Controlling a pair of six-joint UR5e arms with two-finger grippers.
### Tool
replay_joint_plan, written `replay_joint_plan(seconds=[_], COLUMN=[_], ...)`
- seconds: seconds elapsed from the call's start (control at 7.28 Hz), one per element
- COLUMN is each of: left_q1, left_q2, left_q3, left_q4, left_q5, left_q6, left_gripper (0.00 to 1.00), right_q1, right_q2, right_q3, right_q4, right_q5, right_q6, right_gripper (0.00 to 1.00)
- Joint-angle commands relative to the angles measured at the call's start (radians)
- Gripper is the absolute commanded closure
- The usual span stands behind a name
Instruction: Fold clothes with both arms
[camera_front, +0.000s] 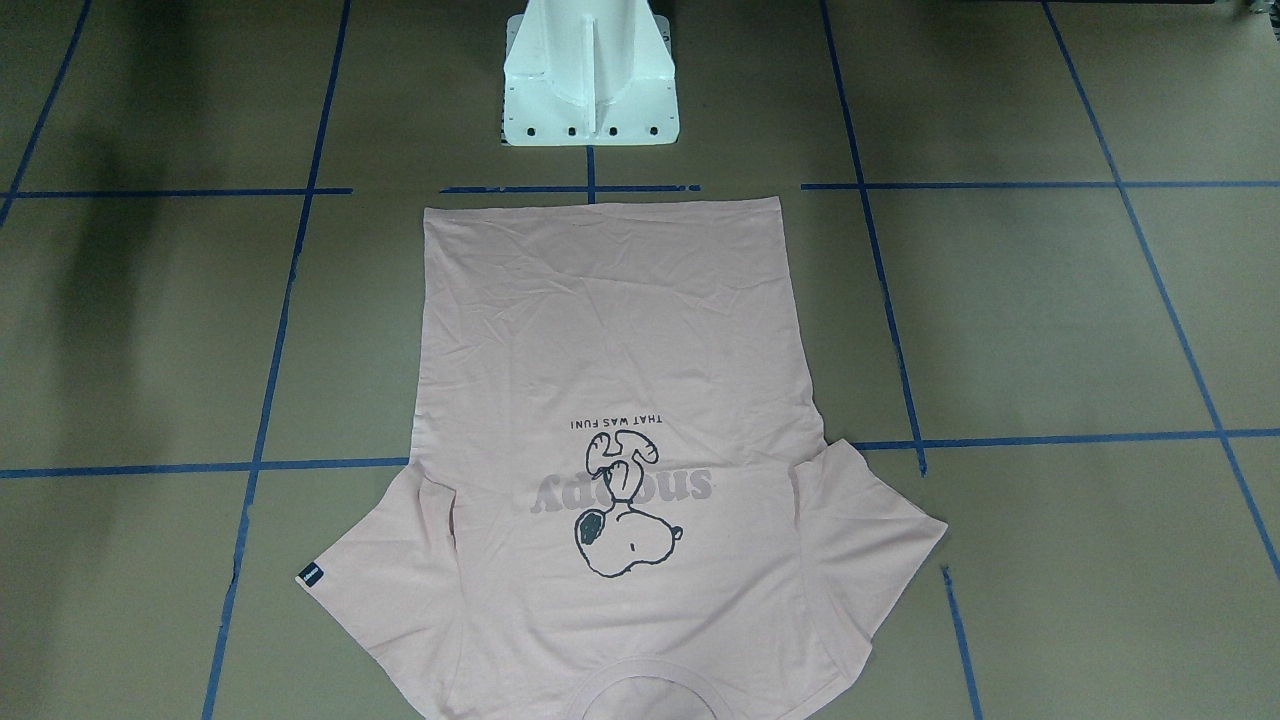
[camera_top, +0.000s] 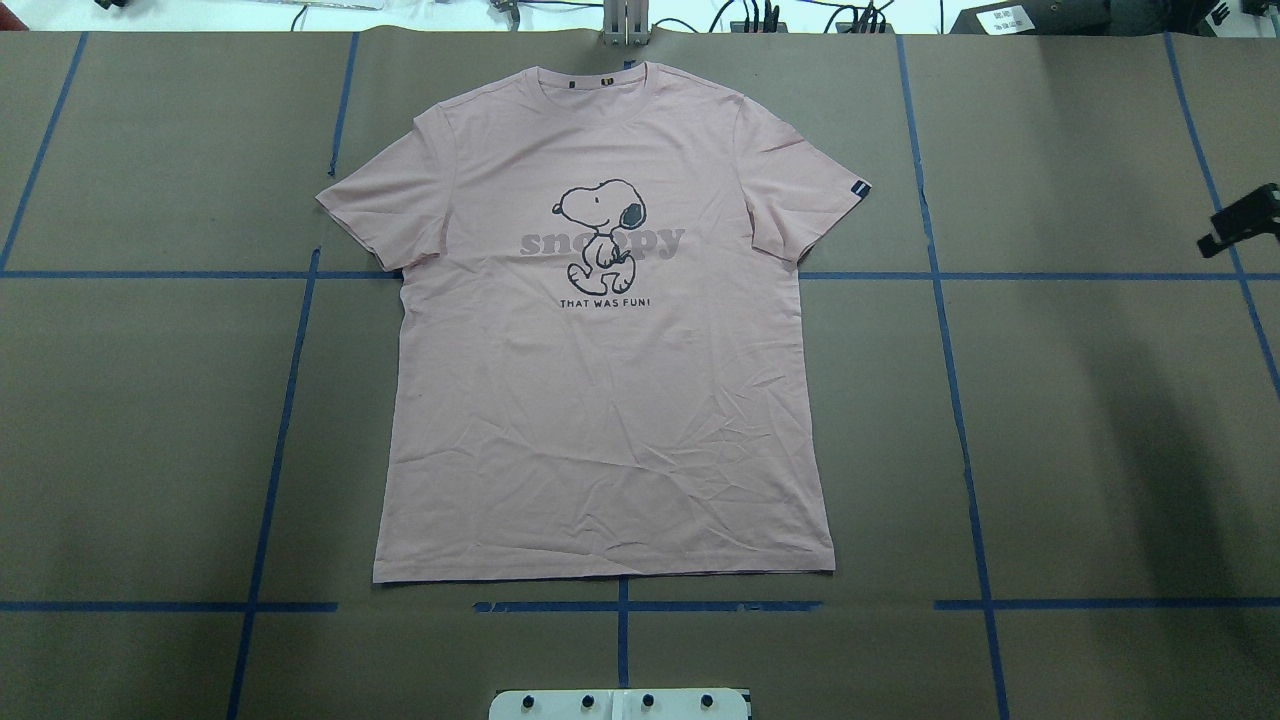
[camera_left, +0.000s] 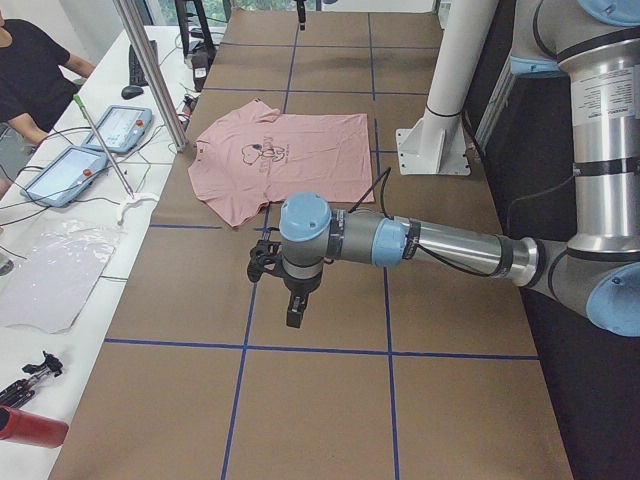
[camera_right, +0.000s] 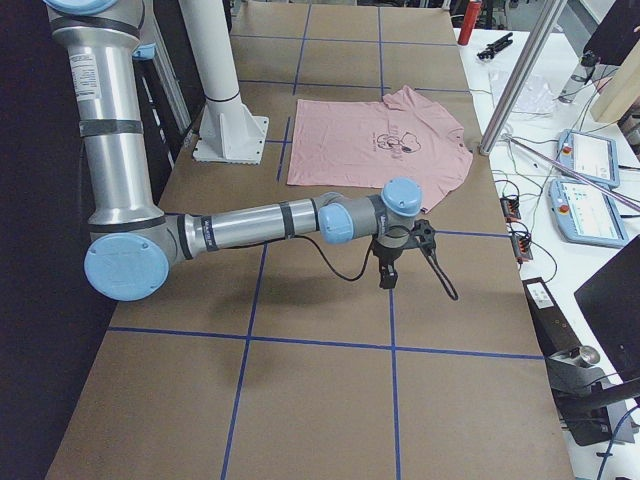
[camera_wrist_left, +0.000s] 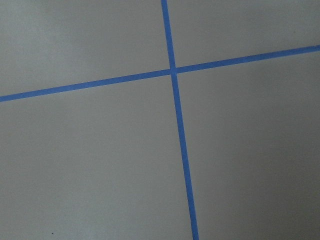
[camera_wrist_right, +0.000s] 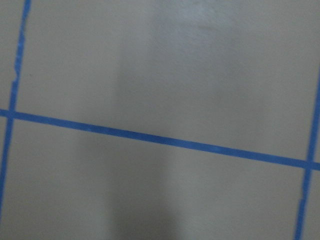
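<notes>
T-shirt (camera_top: 600, 400) lies flat, print up, seemingly staged for folding; left gripper (camera_left: 293, 316) and right gripper (camera_right: 385, 279) hang aside, empty; their jaw opening I cannot tell.

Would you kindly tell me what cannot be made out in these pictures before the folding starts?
- Left gripper: seen only in the exterior left view, side-on; open or shut is unclear.
- Right gripper: cut by the overhead view's right edge and small in the exterior right view; open or shut is unclear.
- T-shirt: its collar is cropped by the front-facing view's bottom edge.
- Sleeve label: too small to read.
</notes>
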Motion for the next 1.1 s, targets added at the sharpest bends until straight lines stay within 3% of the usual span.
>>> replay_joint_plan(seconds=[0.0,0.14,0.41,0.55,0.96], left_q1=[0.001,0.001,0.001,0.001,0.001], left_q2=[0.001,0.003,0.004,0.004,0.004], left_q3=[-0.012,-0.011,-0.006,-0.005,-0.005], left_q4=[-0.044,-0.073,-0.075,-0.080,-0.081], left_q5=[-0.006,-0.006,-0.004,-0.006,-0.002], left_q6=[0.003,0.000,0.002,0.000,0.000], left_gripper=[0.00,0.00,0.00,0.00,0.00], right_q1=[-0.145,-0.176,-0.274,-0.324,-0.380], right_q2=[0.168,0.237,0.334,0.389,0.486], right_q3=[-0.146,-0.241,-0.303,-0.372,-0.521], right_q4=[0.234,0.364,0.407,0.415,0.504], right_q5=[-0.011,-0.032,-0.258,-0.298,-0.441], right_q6=[0.372,0.554,0.683,0.738,0.925], right_gripper=[0.00,0.00,0.00,0.02,0.27])
